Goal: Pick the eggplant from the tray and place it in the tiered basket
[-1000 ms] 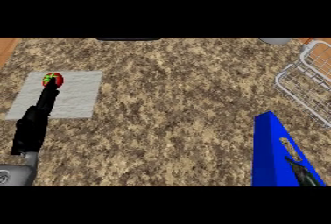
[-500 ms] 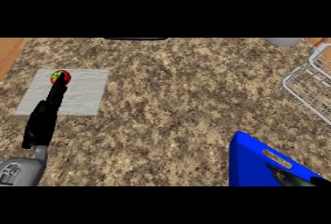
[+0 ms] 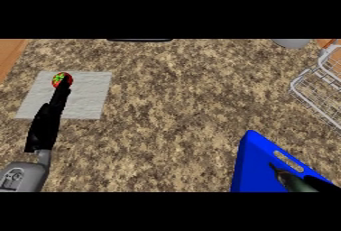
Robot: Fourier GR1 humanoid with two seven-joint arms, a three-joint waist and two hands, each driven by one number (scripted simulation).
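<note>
A blue tray with a handle slot lies at the lower right. On it rests a dark eggplant, its thin stem pointing up-left and its far end cut off by the view's edge. The wire tiered basket stands at the right edge, partly out of view. My left hand reaches up from the lower left with straight fingers. Its tips are at a small red and green ball on a grey mat. The dark tips of my right hand show at the lower right edge.
The speckled counter spreads between the mat and the basket. A grey round object and a dark item sit at the far edge. A wooden strip borders the counter at the top left.
The whole view has shifted: the blue tray with the eggplant now sits lower and further left, and the basket nearer the right edge. My left hand keeps its place over the mat.
</note>
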